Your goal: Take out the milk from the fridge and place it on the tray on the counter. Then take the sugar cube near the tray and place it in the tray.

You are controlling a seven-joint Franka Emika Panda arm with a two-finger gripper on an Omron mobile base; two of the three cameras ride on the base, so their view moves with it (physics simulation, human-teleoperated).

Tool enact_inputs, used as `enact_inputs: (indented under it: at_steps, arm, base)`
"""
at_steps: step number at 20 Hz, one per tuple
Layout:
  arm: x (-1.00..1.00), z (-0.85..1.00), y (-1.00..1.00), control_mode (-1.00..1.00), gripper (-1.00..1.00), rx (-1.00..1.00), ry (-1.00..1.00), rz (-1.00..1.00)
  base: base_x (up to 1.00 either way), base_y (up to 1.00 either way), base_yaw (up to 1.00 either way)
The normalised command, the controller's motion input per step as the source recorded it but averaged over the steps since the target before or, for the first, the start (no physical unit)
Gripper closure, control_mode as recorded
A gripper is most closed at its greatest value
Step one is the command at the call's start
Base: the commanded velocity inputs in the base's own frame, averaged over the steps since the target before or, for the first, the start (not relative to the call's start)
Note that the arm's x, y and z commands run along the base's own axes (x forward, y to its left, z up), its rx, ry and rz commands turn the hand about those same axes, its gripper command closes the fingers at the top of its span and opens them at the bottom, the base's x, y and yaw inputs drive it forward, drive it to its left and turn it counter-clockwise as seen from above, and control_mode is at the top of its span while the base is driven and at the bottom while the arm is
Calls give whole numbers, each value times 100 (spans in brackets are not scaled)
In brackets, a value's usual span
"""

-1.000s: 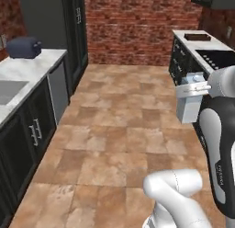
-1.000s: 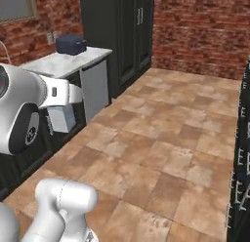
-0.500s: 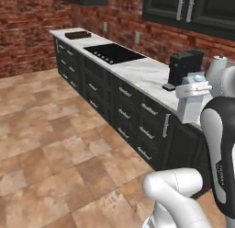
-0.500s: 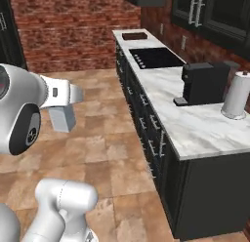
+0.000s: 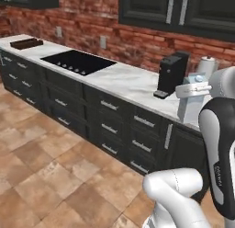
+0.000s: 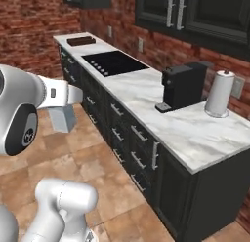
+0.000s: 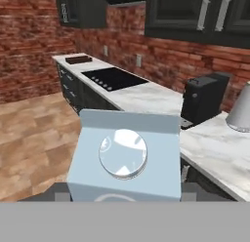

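I carry the milk [image 7: 126, 158] clamped in my fingers [image 7: 122, 194] — bound for the tray [image 5: 26, 42], upper left on the worktop [image 5: 124, 80].

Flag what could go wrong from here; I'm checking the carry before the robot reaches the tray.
1. The milk carton rides high in the jaws over bare floor; a slip means a long drop.
2. The tray sits at the counter's far end, past the cooktop; more driving could jostle the carton.

Milk [image 7: 124, 158] pale blue-grey; counter [image 6: 146, 97] white, grey-veined; tray [image 6: 81, 40] dark brown; wall [image 5: 137, 43] red brick.
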Motion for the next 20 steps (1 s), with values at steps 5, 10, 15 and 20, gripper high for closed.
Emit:
enact_inputs:
  at_steps: [5, 10, 15, 20]
  arm:
    - [0, 0, 0, 100, 100, 0, 0, 0]
    - [0, 0, 0, 100, 100, 0, 0, 0]
    - [0, 0, 0, 100, 100, 0, 0, 0]
    - [0, 0, 0, 100, 100, 0, 0, 0]
  base:
    - [82, 100, -47]
    - [70, 100, -49]
    - [36, 100, -40]
    - [0, 100, -28]
